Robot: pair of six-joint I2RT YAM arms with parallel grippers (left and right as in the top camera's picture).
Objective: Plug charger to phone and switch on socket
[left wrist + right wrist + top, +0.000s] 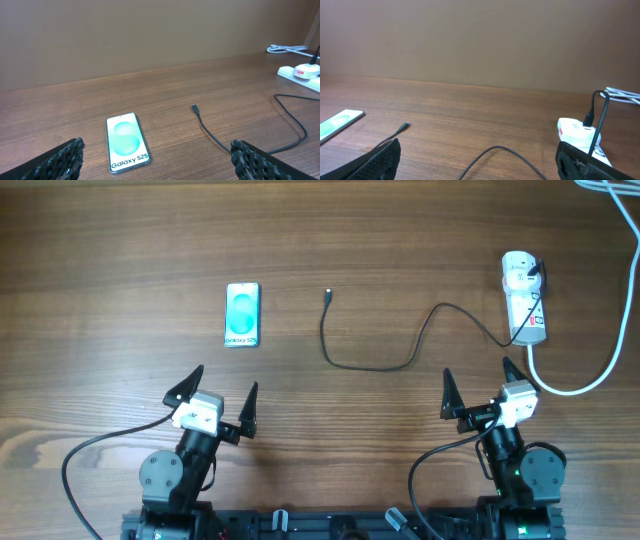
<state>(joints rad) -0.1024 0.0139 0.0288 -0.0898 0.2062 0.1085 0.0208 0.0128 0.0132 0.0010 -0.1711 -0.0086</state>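
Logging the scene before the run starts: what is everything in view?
phone: 1, teal-and-white screen, flat at left-centre
charger: 1, thin black cable, centre, running to the socket, free end apart from the phone
socket: 1, white with red marking, far right
cord: 1, thick white, right edge
table: 1, brown wood
left gripper: 1, black, open, empty, near the phone
right gripper: 1, black, open, empty, near the socket

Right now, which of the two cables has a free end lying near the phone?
The thin black charger, its small plug lying loose beside the phone. The thick white cord only runs from the socket out of view at the right.
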